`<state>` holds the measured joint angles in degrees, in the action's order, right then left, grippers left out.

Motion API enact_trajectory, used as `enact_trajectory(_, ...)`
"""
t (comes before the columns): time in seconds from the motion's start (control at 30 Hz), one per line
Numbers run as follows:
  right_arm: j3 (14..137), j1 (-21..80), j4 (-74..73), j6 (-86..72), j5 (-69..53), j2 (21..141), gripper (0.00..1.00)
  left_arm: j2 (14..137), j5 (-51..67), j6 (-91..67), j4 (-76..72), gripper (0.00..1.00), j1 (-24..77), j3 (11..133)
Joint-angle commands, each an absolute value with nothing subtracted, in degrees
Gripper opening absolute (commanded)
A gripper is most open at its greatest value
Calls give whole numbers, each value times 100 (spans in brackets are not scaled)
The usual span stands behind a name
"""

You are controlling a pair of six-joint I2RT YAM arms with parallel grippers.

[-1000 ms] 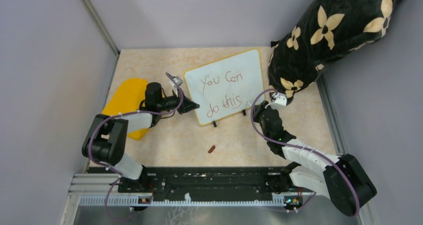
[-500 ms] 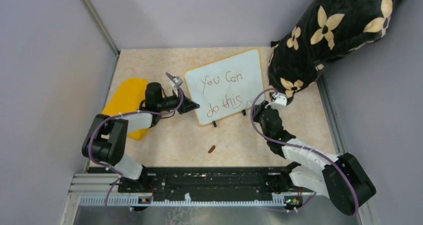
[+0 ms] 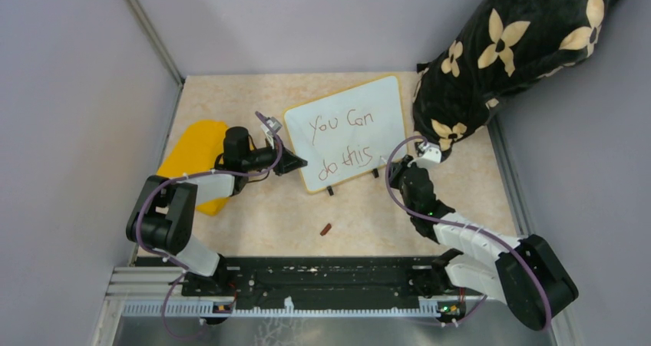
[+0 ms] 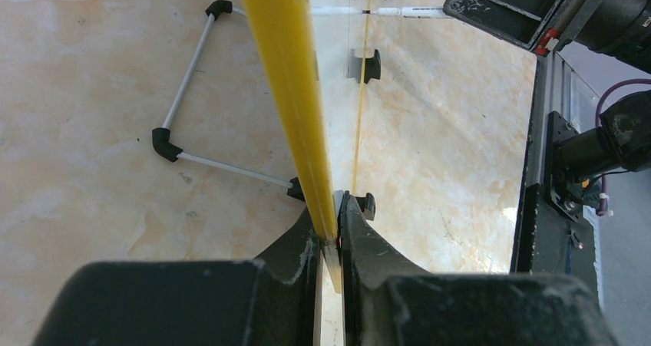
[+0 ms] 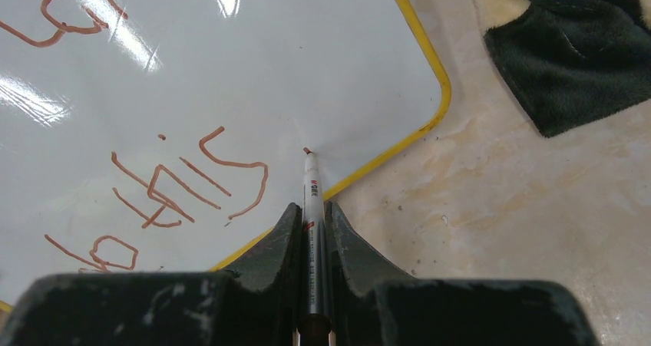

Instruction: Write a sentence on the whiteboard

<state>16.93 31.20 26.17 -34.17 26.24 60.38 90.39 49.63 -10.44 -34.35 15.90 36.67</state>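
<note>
The whiteboard stands tilted on its two black feet mid-table, white with a thin yellow rim. The sentence reads "You Can" over "do this" in thin reddish-brown handwriting. My left gripper is shut on the board's left yellow edge. My right gripper is shut on a slim white marker. The marker's tip touches the board's surface just right of the "s" of "this", near the board's rounded corner.
A yellow cloth lies under the left arm. A black cushion with cream flowers leans at the back right, close to the board. A small brown marker cap lies on the table in front. The board's wire stand shows behind.
</note>
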Motion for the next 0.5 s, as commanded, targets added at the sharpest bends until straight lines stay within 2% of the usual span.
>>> enact_trajectory(0.0, 1838, 3032, 2689, -3463, 2637, 6123, 0, 9334, 4421, -395, -2681, 0, 1687, 3540)
enact_trajectory(0.47, 1875, 3032, 2685, -3450, 2602, 6082, 0, 9336, 4405, -397, -2672, 0, 1690, 3540)
